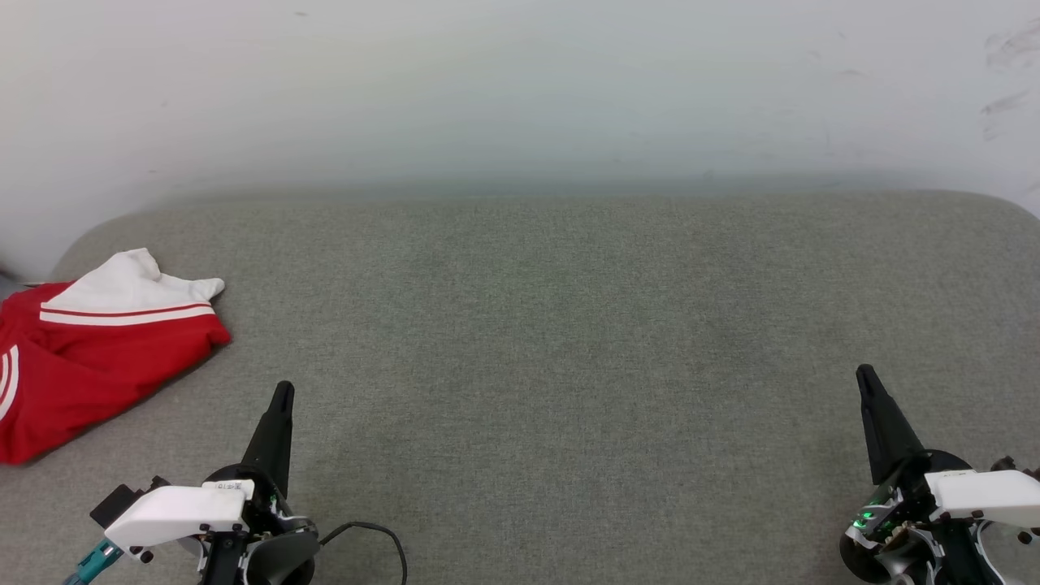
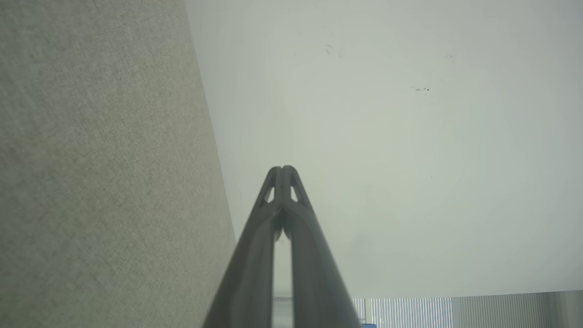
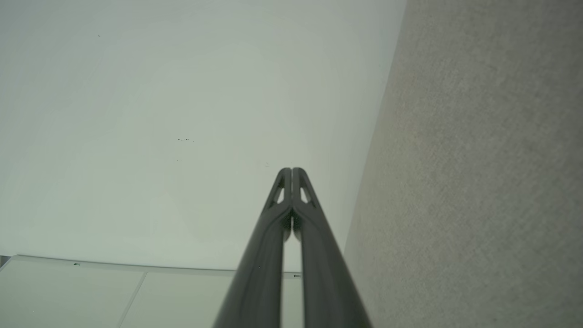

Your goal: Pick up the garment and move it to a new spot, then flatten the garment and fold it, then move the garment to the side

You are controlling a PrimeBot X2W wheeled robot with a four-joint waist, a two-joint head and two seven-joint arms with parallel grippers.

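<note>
Closest in, left gripper (image 1: 283,392) and right gripper (image 1: 864,374), both pinched tight, holding nothing. Garment (image 1: 89,366) bunched at left edge of grey cushion (image 1: 552,325), up-left of left gripper, apart from it. Pale wall (image 1: 520,81) behind; black cable (image 1: 382,536) beside left wrist.

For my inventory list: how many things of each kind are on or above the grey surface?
Garments: 1, the red T-shirt with white sleeves and striped trim, at the left of the grey fabric surface.
Robot hands: 2, the dark two-fingered left hand and right hand, both shut.
Cables: 1, the thin black cable by the left hand.
Total: 4.
</note>
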